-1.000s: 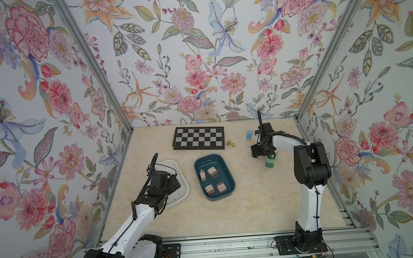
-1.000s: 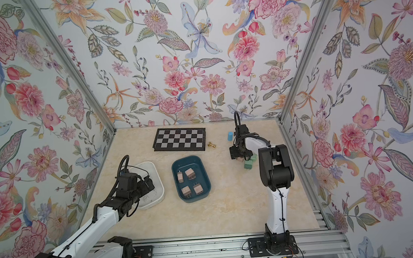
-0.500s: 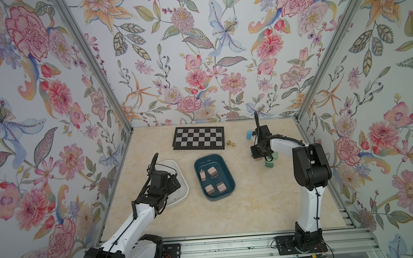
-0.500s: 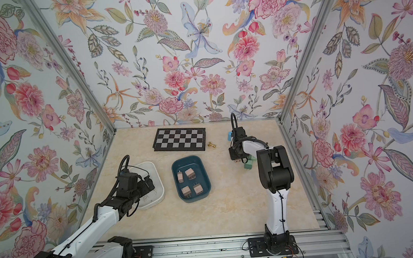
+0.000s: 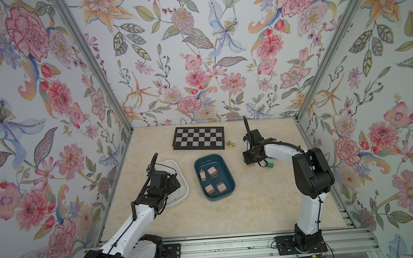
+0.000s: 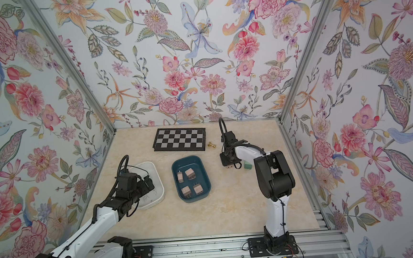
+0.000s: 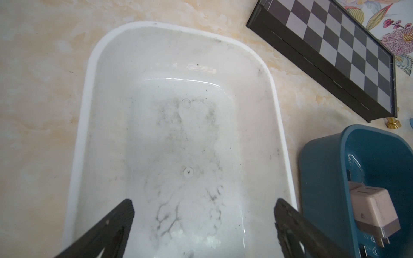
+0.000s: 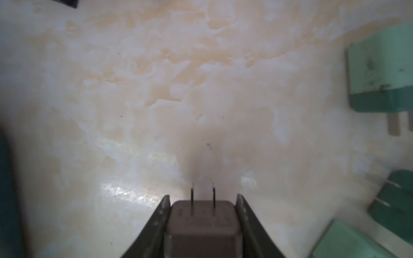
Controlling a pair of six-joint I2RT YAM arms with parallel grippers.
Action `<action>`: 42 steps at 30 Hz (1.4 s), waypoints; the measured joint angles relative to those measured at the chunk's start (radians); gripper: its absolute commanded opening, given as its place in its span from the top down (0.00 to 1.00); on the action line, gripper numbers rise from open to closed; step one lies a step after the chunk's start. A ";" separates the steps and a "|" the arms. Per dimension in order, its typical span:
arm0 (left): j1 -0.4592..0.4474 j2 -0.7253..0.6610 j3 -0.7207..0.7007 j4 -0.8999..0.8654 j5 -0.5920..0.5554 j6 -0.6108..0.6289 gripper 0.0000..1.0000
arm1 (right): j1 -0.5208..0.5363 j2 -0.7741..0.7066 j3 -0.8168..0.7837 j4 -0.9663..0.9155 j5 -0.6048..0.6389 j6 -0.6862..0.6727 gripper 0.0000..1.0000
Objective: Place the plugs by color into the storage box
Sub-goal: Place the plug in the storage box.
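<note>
Pink plug clamped in right gripper, prongs pointing past fingertips, above table. Teal tub holding 4 pink plugs lies near, to its left. Left gripper spread, empty, over white tub.

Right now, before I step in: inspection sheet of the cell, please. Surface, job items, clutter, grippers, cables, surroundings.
Surface: marble-look table, no spills seen.
Job's things: four pink plugs in the teal tub; white tub holds no plugs, and its floor is smudged; green plugs loose on the table beside the right arm.
Clutter: chessboard at the back, small brass piece beside it.
Grippers: right gripper fingers shut on a fifth pink plug; left gripper fingers open above the white tub.
Cables: black cable loop at the left wrist and the right wrist, snagging nothing.
Surroundings: floral walls, metal rail in front.
</note>
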 measured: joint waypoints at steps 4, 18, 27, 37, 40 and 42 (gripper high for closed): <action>0.000 -0.024 0.000 0.000 0.000 0.000 0.00 | 0.076 -0.080 0.000 -0.005 -0.002 0.036 0.66; 0.000 -0.048 -0.014 0.000 0.000 0.000 0.01 | 0.423 -0.132 0.000 -0.024 0.003 0.183 0.66; 0.000 -0.061 -0.021 0.001 0.000 0.000 0.01 | 0.459 -0.130 -0.024 -0.027 0.018 0.235 0.66; 0.000 -0.061 -0.027 0.002 0.001 0.000 0.00 | 0.514 -0.061 -0.035 -0.031 0.038 0.253 0.66; 0.000 -0.061 -0.027 0.002 0.001 0.000 0.01 | 0.515 -0.053 -0.035 -0.031 0.046 0.253 0.65; 0.000 -0.061 -0.027 0.002 0.001 0.000 0.00 | 0.515 -0.049 -0.035 -0.031 0.053 0.253 0.64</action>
